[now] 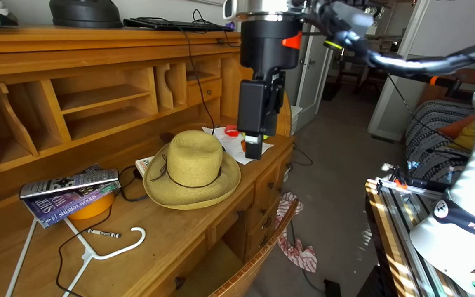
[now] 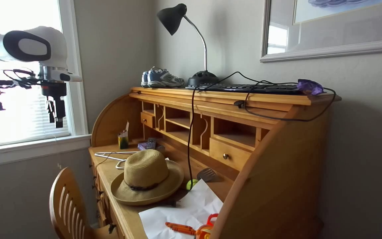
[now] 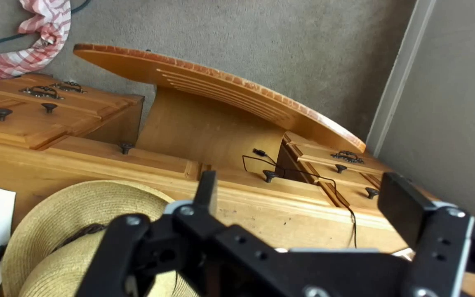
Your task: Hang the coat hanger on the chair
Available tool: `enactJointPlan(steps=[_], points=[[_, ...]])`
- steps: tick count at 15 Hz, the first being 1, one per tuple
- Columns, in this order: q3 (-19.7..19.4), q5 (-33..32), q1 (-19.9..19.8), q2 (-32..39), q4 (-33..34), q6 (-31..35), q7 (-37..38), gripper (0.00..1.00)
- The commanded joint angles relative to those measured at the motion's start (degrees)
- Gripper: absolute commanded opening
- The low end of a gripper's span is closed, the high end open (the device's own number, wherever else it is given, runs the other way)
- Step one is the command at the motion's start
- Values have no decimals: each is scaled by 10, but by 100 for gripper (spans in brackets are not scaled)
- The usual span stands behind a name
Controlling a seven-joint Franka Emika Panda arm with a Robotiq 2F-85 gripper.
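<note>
The white coat hanger [image 1: 90, 252] lies on the desk, its curved hook toward the straw hat; a book hides part of it. It also shows in an exterior view [image 2: 111, 157]. In the wrist view only white slivers, possibly the hanger, show by the right finger. The wooden chair's slatted, curved back [image 2: 66, 202] stands at the desk's front; it also shows in an exterior view [image 1: 258, 258] and the wrist view [image 3: 221, 78]. My gripper [image 3: 303, 194] [image 2: 55, 120] is open and empty, pointing down in the air well above the desk [image 1: 254, 150], apart from hanger and chair.
A straw hat [image 1: 194, 169] sits on the desk beside the hanger. Books and a remote [image 1: 70, 194] lean on an orange object [image 1: 93, 208]. A thin black cable [image 3: 336, 185] crosses the desk's front edge. The roll-top desk [image 2: 277, 172] has raised shelves behind.
</note>
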Motion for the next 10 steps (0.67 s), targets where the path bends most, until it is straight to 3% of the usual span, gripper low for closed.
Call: enactJointPlan(steps=[1, 5, 10], points=[[-12, 8, -7, 97, 68, 32, 7, 100], [-32, 84, -7, 196, 106, 123, 32, 100], [-38, 129, 1, 314, 156, 258, 80, 100]])
